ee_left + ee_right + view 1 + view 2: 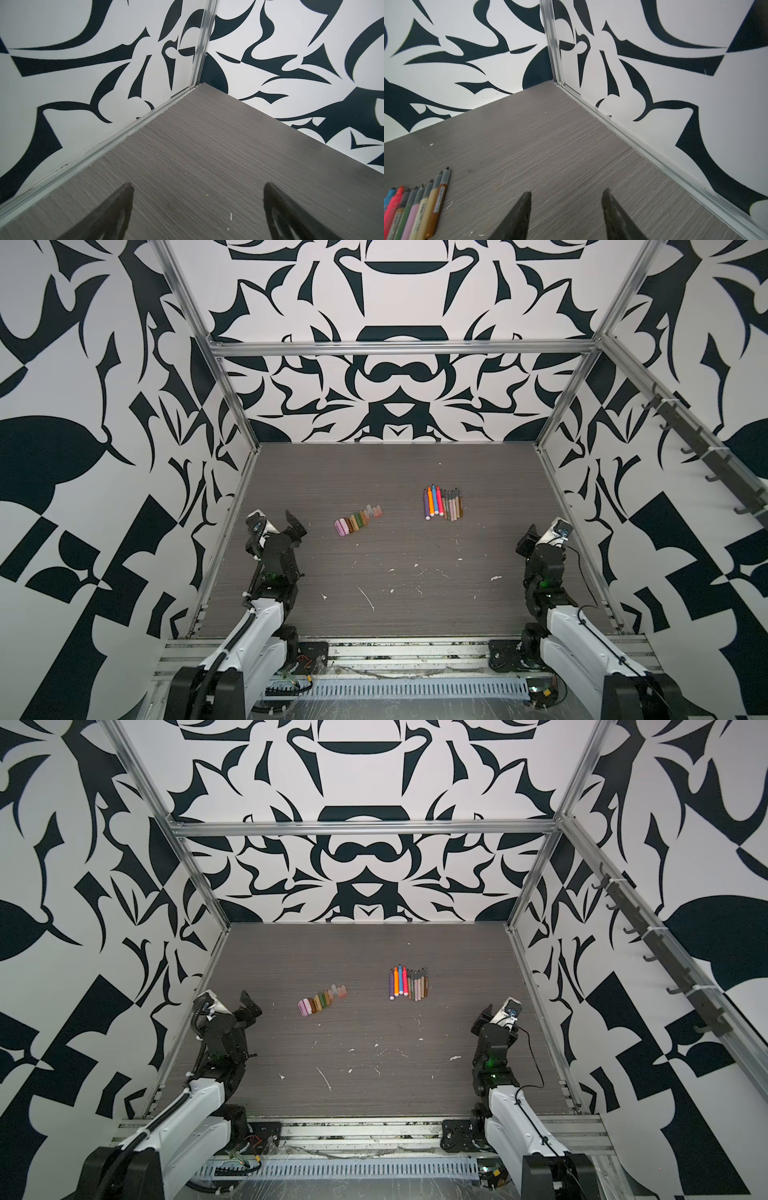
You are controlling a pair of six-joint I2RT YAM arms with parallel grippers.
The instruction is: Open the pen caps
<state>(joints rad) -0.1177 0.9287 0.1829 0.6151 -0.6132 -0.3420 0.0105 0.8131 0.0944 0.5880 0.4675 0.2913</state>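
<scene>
Several pen caps (358,520) (322,1000) lie side by side in a slanted row left of the table's middle: lilac-pink, brown, olive and pale pinkish. Several pens (442,504) (409,982) lie in a tight row right of the middle, their bare tips pointing to the back wall. The right wrist view also shows the pens (419,207). My left gripper (297,522) (250,1002) (198,185) hovers open and empty, left of the caps. My right gripper (528,537) (484,1016) (566,191) stands open and empty near the right wall, in front of the pens.
White flecks (368,598) litter the front half of the grey wood-grain table (374,472). Metal frame rails (552,472) edge the table on both sides. Black-and-white patterned walls enclose it, and a hook rail (702,452) runs along the right wall.
</scene>
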